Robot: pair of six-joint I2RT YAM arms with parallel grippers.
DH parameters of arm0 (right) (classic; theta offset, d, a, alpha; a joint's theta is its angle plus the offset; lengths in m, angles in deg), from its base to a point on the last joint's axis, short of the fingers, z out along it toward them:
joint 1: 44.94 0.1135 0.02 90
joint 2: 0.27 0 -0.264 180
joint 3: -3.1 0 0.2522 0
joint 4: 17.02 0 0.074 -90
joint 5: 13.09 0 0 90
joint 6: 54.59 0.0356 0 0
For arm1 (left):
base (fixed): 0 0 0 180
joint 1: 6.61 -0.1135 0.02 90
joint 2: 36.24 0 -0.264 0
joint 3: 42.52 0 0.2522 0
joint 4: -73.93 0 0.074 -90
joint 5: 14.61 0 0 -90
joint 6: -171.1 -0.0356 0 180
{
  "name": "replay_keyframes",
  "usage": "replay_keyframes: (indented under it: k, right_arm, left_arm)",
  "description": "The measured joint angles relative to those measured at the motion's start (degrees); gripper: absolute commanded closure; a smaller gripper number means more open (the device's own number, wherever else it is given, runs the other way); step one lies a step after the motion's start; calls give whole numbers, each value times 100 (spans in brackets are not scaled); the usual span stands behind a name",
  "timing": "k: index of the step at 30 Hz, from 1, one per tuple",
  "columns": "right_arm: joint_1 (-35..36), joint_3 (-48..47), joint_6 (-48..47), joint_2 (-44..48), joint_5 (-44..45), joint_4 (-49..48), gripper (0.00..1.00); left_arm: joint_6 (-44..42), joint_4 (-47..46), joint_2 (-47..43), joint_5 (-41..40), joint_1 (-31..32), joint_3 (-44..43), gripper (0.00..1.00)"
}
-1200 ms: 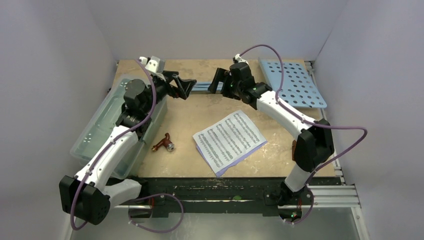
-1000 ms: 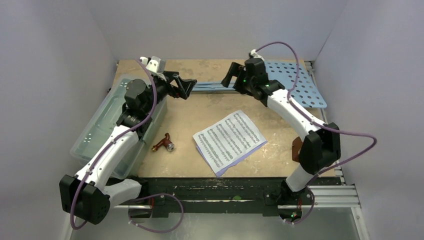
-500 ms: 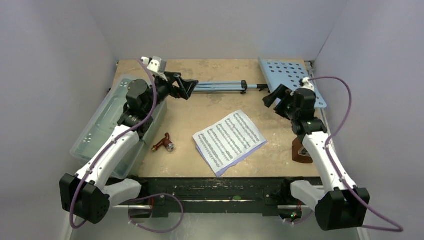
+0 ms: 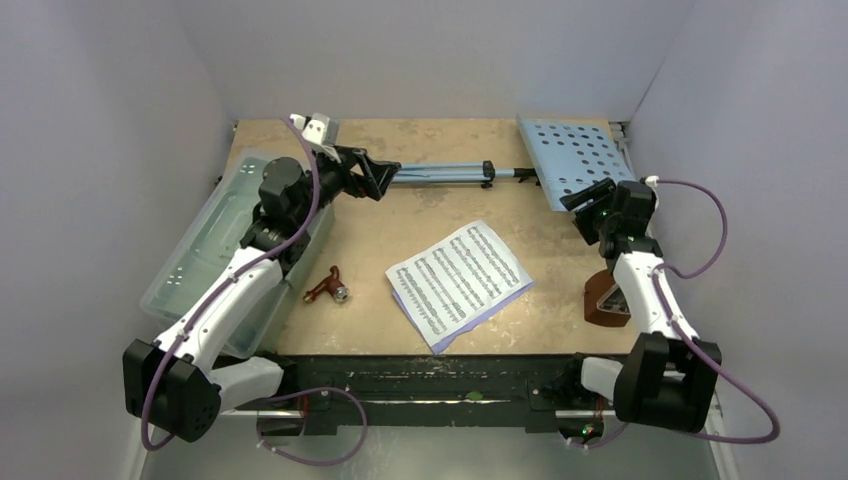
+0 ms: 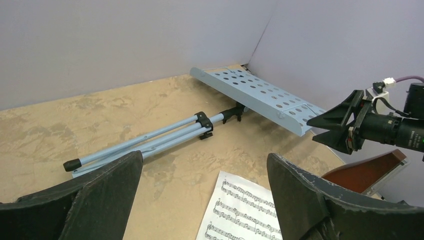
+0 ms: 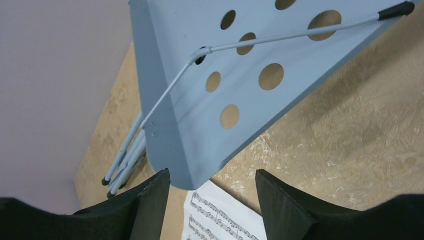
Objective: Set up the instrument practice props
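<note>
Right wrist view: note right gripper (image 6: 211, 176) with fingers apart, straddling the near corner of the perforated desk (image 6: 210, 65), not visibly clamped. Find left gripper (image 5: 204, 157) spread wide and empty, aimed toward the folded tripod legs (image 5: 145, 145). Locate music stand (image 4: 440, 172) lying flat along the far side of the table, desk end to the right; sheet music (image 4: 458, 282) mid-table; metronome (image 4: 604, 300) at the right edge, just beside the right arm (image 4: 640, 285).

Expect slipping or twisting if closed on the thin corner alone: probably a long lever with most of its length unsupported. Guard against an arm knock to the metronome.

Observe worn tan table (image 4: 400, 225), clear lidded box (image 4: 205, 250) at left, small brown key-like piece (image 4: 328, 288), plain pale walls (image 4: 430, 50).
</note>
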Motion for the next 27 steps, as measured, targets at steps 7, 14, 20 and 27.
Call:
replay_keyframes:
  k: [7, 14, 20, 27]
  right_arm:
    - [-101, 92, 433, -719, -20, -310, 36]
    - [-146, 136, 717, -1261, -251, -1102, 55]
    - [-173, 273, 1034, -1493, -402, -1803, 53]
    - [-175, 468, 1335, -1700, -520, -2544, 55]
  left_arm:
    - [4, 7, 74, 0, 0, -7, 7]
    - [46, 7, 138, 4, 0, -9, 8]
    - [55, 7, 203, 15, 0, -26, 9]
    - [138, 4, 256, 72, 0, -26, 10]
